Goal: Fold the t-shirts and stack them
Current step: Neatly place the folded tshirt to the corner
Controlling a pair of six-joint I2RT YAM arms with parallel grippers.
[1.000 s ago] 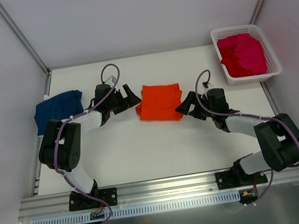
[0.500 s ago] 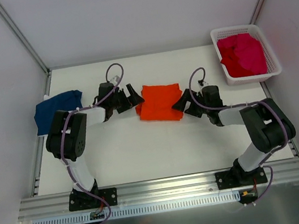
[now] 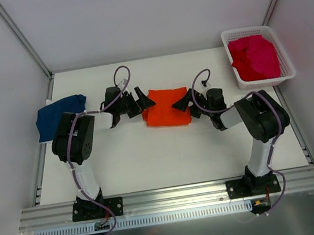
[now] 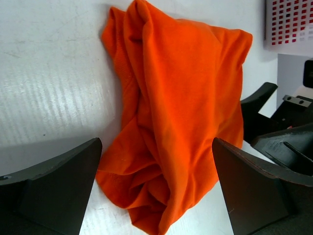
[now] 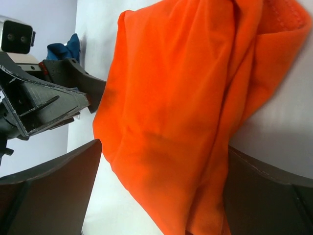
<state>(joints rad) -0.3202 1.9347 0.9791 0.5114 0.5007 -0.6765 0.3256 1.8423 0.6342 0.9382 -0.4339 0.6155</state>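
Note:
A folded bright orange t-shirt (image 3: 167,108) lies at mid-table, rumpled along its left edge (image 4: 181,112). My left gripper (image 3: 141,100) is open at that left edge, and its two fingers straddle the bunched cloth (image 4: 155,147) without pinching it. From the right, my right gripper (image 3: 181,102) is open too, its fingers on either side of the shirt's right edge (image 5: 164,149). A navy blue t-shirt (image 3: 60,115) lies folded at the table's left edge. Magenta-pink t-shirts (image 3: 253,56) are heaped in the basket.
The white lattice basket (image 3: 288,75) stands at the back right corner. Both arms reach inward from the near rail, their fingers facing each other across the orange shirt. Metal frame posts border the table on the left and right.
Both grippers have closed in on the orange t-shirt from either side and now straddle its edges. Jaws have stayed wide. The shirts have not moved.

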